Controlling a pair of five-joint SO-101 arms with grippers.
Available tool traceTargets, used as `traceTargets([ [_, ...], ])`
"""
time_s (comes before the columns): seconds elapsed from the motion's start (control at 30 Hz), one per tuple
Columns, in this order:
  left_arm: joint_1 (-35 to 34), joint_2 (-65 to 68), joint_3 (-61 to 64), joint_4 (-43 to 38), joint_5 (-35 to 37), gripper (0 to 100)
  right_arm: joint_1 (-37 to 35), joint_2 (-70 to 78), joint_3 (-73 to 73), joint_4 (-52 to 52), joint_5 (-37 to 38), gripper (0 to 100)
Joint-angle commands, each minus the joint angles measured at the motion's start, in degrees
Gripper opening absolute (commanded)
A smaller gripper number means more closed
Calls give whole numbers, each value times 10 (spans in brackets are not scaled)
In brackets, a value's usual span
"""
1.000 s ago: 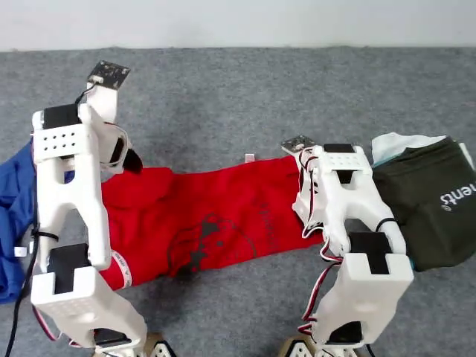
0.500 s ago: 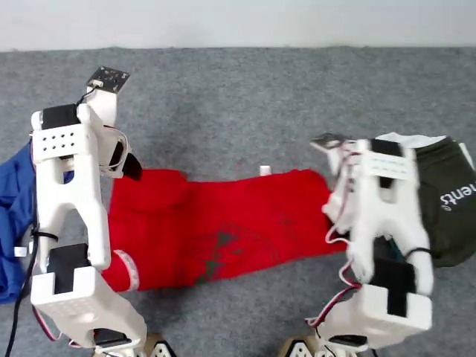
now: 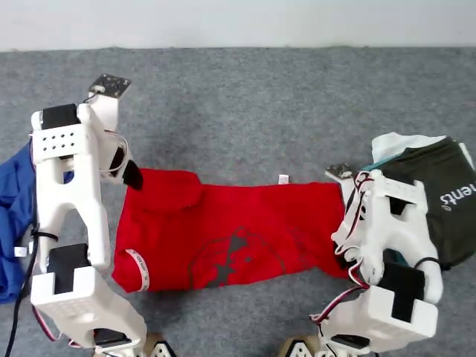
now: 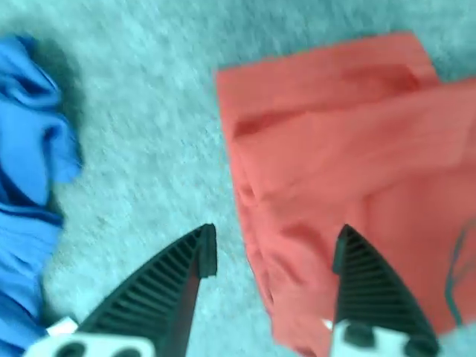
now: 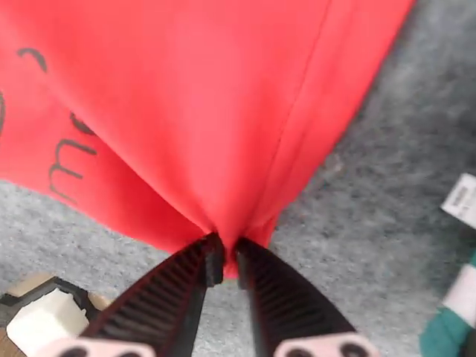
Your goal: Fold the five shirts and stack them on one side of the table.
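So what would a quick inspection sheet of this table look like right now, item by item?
Surface: grey felt-like table cover, lying flat.
Job's things: red shirt spread across the middle; blue shirt crumpled on the left arm's side; dark shirt folded on a pile on the right arm's side, with white cloth peeking out beneath it.
Clutter: nothing seen.
Grippers: left gripper open above one edge of the red shirt; right gripper shut on the opposite edge.
Cables: wires run along the right arm; a black cable runs beside the left arm.
Surroundings: pale wall behind the table.
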Motion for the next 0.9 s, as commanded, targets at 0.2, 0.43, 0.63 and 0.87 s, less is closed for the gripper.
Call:
traceTargets([
  [0.2,15,-30,96,47,-6,254,-4,-218,-26,123,11,147],
  [0.43,23,-24,191,33,-25,228,-21,-380,-26,178,6,145],
  [0.63,13,8,226,36,-31,228,-19,-420,-25,182,6,145],
  [0.87,-79,11,266,32,-94,227,-21,-426,4,176,7,145],
])
